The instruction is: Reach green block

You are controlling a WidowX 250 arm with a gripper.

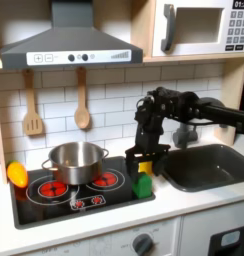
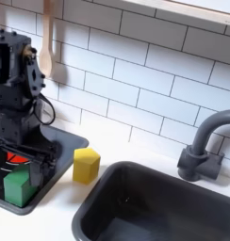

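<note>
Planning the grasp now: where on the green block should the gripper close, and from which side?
Probably from straight above, closing across two opposite flat side faces of the green block. It is a plain cube sitting flat on the stove edge, top face clear, with the gripper already just over it. The yellow block stands apart.

gripper [image 1: 143, 160] above green block [image 1: 143, 185], steel pot [image 1: 76, 160]

steel pot [image 1: 76, 160], yellow block [image 2: 86, 165], sink [image 2: 136, 202], faucet [image 2: 204, 146]

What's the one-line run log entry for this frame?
phase: reach | end effector: just above green block, state unclear | green block: stove's front right corner, not gripped | yellow block: beside sink | pot: on stove
</note>
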